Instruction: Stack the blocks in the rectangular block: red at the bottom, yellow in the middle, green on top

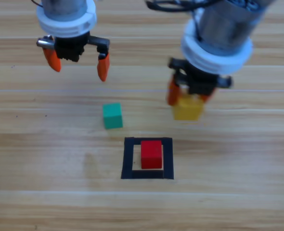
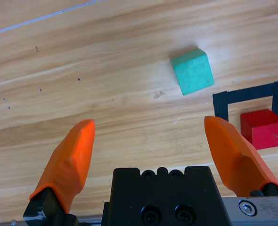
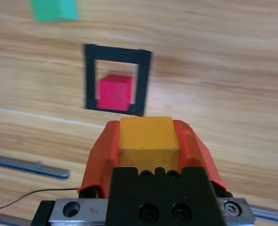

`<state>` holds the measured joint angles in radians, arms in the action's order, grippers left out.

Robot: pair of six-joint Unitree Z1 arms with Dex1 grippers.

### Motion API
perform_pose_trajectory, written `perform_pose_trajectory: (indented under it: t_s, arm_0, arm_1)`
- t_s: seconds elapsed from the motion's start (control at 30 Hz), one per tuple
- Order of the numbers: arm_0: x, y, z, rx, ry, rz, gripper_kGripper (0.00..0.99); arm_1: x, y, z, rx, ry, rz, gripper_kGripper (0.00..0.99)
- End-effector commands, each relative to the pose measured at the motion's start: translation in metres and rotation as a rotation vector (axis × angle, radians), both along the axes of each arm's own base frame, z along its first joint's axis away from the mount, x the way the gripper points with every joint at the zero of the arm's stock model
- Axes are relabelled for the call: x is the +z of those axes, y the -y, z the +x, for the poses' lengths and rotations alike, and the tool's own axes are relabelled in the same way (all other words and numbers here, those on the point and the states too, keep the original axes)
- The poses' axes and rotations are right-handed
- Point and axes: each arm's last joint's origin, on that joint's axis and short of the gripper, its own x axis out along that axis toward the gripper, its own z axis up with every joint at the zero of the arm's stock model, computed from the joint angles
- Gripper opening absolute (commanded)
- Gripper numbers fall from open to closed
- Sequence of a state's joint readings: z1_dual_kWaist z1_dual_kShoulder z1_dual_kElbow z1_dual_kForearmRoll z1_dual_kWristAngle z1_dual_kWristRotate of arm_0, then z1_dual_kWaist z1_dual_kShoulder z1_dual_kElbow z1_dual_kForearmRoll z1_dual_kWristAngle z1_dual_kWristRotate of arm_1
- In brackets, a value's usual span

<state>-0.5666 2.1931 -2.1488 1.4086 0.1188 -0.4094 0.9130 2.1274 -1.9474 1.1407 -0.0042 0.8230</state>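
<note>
Wooden table, right end effector clamping yellow cube, left end effector spread wide, empty

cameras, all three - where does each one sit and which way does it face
High view: fixed above the table, looking down on both arms, left hand open, right hand shut on the yellow cube.
Left wrist view: on the left arm, looking along its open hand at the green cube.
Right wrist view: on the right arm, looking past the held cube.
All three share the red cube inside the tape outline.
</note>
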Motion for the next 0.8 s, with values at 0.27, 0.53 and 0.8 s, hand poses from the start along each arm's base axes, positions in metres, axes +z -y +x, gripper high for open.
perform_pose_trajectory:
  t_s: [0.27,0.53,0.8]
  arm_0:
    - [-0.023,-0.054,0.038,0.078,-0.075,-0.007,0.990]
    - [-0.019,-0.092,0.045,0.104,-0.090,-0.021,0.990]
    - [-0.020,-0.106,0.044,0.101,-0.115,-0.041,0.990]
  arm_1:
    - [-0.078,-0.074,0.016,0.057,-0.134,-0.144,0.000]
    - [-0.092,-0.083,0.021,0.051,-0.144,-0.157,0.000]
    - [-0.094,-0.090,0.014,0.048,-0.153,-0.163,0.000]
